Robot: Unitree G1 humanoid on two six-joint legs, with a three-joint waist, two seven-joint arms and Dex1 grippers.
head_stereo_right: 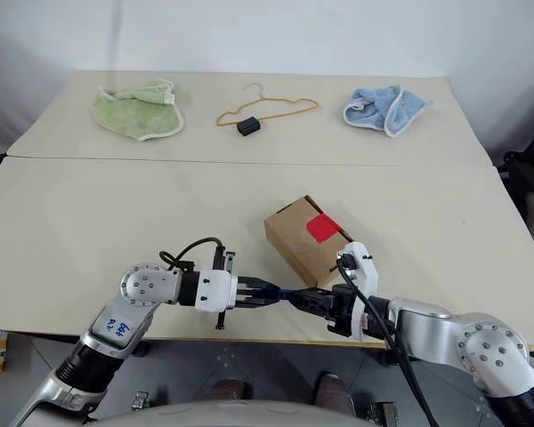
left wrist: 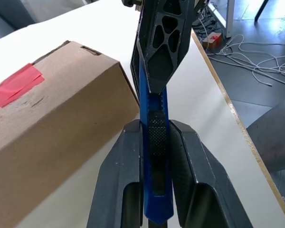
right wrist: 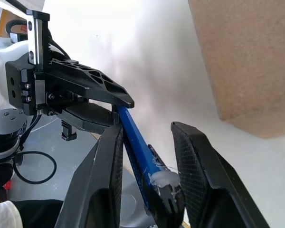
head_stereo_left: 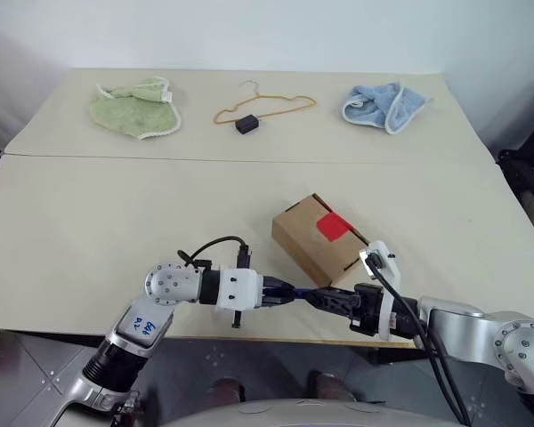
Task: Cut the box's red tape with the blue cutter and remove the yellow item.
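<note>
Your left arm reaches in from the left along the near table edge, its wrist level and its gripper (head_stereo_left: 280, 292) pointing right; the fingers (left wrist: 128, 175) are pressed together on the blue cutter (left wrist: 154, 142), pinching its ribbed slider end. Your right arm comes in from the right, its gripper (head_stereo_right: 310, 301) pointing left to meet the other tip to tip; its fingers (right wrist: 109, 171) lie to either side of the cutter's far end, one against the blue body, the other with a gap beside it, so you cannot tell whether it grips. The cutter runs level between the two grippers, just in front of the box (head_stereo_left: 316, 242). The box sits on the table (head_stereo_left: 116, 222) near the front edge, turned at an angle, touching neither gripper, though its near corner is just beside the right one. Its lid is shut, the red tape (head_stereo_left: 333, 226) across the seam unbroken; its contents are hidden. Well apart, along the far side: a green cloth (head_stereo_left: 138, 108) to the left, a wire hanger (head_stereo_left: 276, 104) with a small black object (head_stereo_left: 246, 124) in the middle, a blue cloth (head_stereo_left: 384, 105) to the right. Cables (left wrist: 249, 52) lie on the floor beyond the table edge.
</note>
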